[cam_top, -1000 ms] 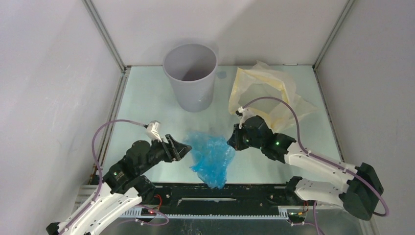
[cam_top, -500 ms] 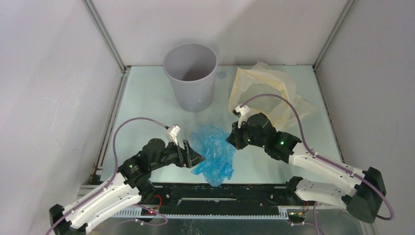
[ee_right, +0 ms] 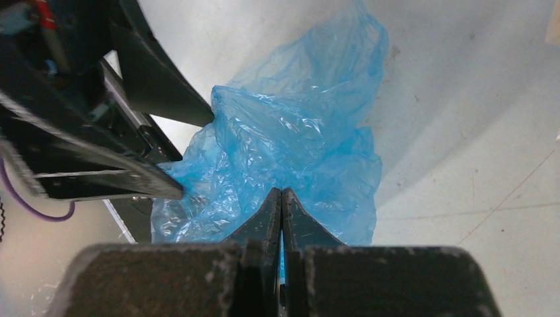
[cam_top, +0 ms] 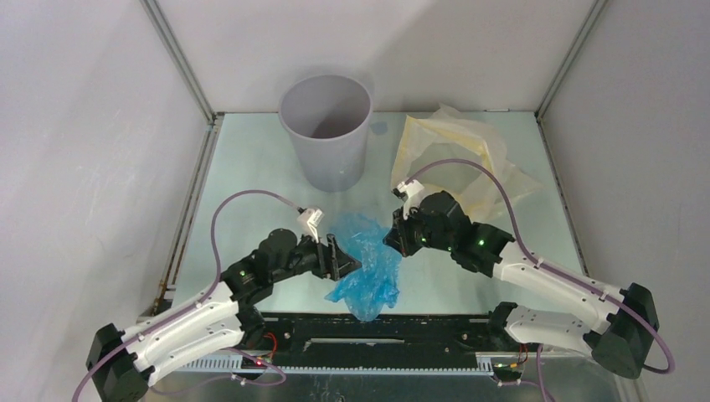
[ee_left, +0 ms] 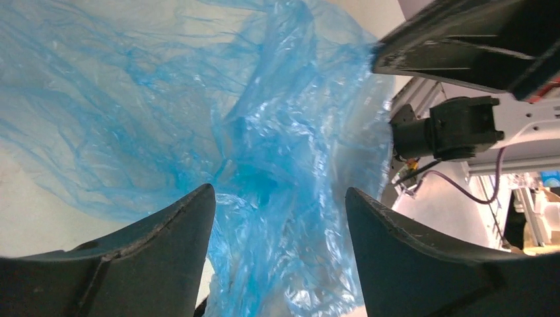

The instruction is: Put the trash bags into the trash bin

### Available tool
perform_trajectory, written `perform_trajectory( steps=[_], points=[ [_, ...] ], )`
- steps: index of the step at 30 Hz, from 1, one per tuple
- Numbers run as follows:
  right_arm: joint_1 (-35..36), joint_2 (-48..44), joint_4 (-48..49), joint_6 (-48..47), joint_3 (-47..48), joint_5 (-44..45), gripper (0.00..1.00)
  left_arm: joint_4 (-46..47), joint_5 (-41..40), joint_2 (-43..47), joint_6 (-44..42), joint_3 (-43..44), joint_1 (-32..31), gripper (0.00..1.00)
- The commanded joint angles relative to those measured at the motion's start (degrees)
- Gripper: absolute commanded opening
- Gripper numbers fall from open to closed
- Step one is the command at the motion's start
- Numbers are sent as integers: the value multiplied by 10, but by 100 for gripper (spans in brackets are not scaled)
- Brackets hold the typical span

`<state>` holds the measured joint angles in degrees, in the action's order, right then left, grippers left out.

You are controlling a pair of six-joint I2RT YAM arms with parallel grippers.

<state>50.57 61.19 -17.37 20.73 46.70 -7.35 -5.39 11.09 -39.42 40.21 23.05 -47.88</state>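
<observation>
Right gripper (cam_top: 390,241) was clamped shut, fingers pressed flat together on a pinch of the blue trash bag (cam_top: 368,266), and the right wrist view showed a sliver of blue film caught between them. The rest of the bag billowed out just ahead of those fingertips, hanging crumpled above the table (cam_top: 251,184). Left gripper (cam_top: 346,261) faced it from the other side, jaws spread wide and gripping nothing, with crinkled blue film bunched in the gap between its fingers (ee_left: 165,244). Whether the film touched them was not clear. The trash bin (cam_top: 328,163) stood upright well beyond both grippers, apart from the bag. A pale yellow plastic bag (cam_top: 456,151) lay past the right gripper, on its outer side.
</observation>
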Motion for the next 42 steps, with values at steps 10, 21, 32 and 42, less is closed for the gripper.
perform_trajectory(
  steps=[10,21,32,42],
  points=[
    [13,31,-34,-30,108,20,0,67,-27,-38,-47,41,-1,9],
    [10,60,-119,-78,270,46,27,-137,-138,101,-99,177,-1,0],
    [53,-4,-110,-39,151,92,68,-121,-115,112,-30,94,-2,0],
    [105,-31,-32,15,-7,110,77,-152,-165,140,-18,69,-2,0]
  ],
)
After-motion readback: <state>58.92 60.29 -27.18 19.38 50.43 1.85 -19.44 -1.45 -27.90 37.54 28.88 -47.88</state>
